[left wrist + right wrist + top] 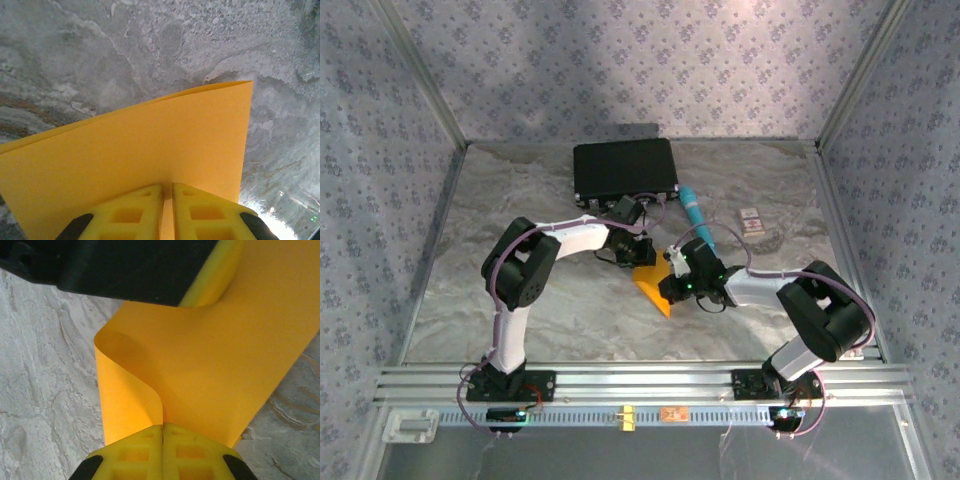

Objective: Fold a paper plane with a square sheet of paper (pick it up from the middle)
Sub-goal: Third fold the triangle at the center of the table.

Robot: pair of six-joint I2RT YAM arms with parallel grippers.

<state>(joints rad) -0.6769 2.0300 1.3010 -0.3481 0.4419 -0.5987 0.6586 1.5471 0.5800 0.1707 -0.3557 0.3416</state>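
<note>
The square sheet of paper (653,287) is plain orange-yellow and hangs bent over the marble tabletop at mid-table, between both arms. My left gripper (642,250) presses on its face. In the left wrist view the yellow fingers (127,212) are slightly apart on the sheet (150,145), which fans out flat ahead of them. My right gripper (672,272) grips the near-right edge. In the right wrist view its gripper (163,427) is shut on the sheet (215,365), which curls into a soft loop at the left. The left gripper's finger (217,272) shows at the top there.
A black case (625,168) lies at the back of the table, with a teal pen-like tube (694,210) to its right and a small card (751,220) beyond that. Patterned walls enclose three sides. An aluminium rail (640,380) runs along the near edge.
</note>
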